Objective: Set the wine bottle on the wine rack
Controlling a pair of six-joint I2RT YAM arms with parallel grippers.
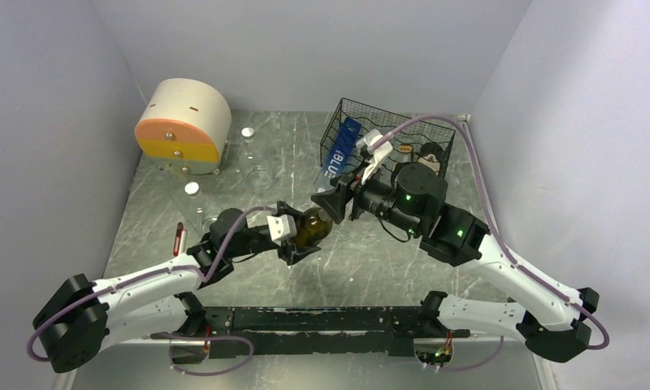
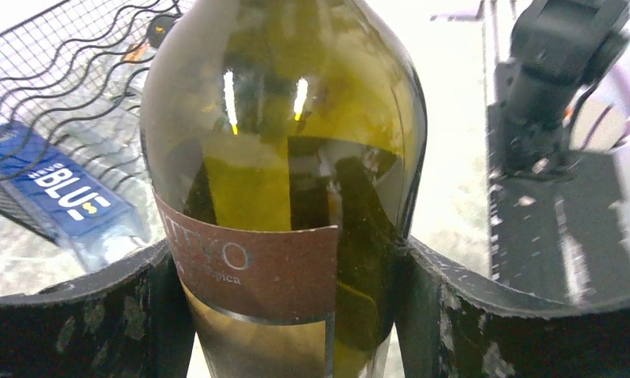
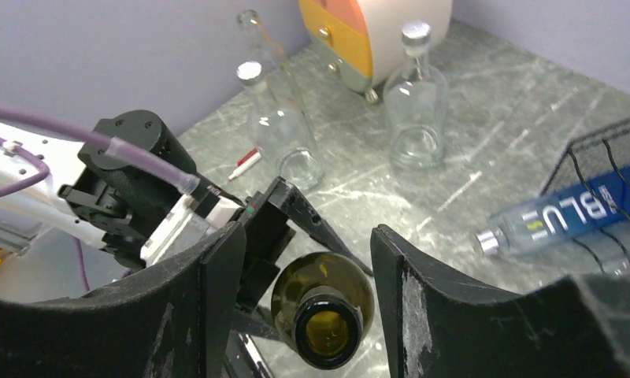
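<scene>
Pinching the wine bottle (image 2: 284,118) with your left gripper (image 2: 287,264) only, right gripper (image 3: 305,240) spread, you risk it slipping.

Glossy green glass wine bottle (image 2: 284,118) with matt brown label (image 2: 272,268); wine rack (image 1: 336,115) of thin black wire.

Robot lab test cell, plain pale walls (image 1: 305,49) boxing a marble-patterned table (image 1: 370,268), left arm (image 1: 143,288) and right arm (image 1: 517,264) bolted to a black rail (image 1: 305,318) at 6 o'clock, drawer cabinet (image 1: 184,126) at 11 o'clock, wire rack (image 1: 348,110) at 1 o'clock
</scene>
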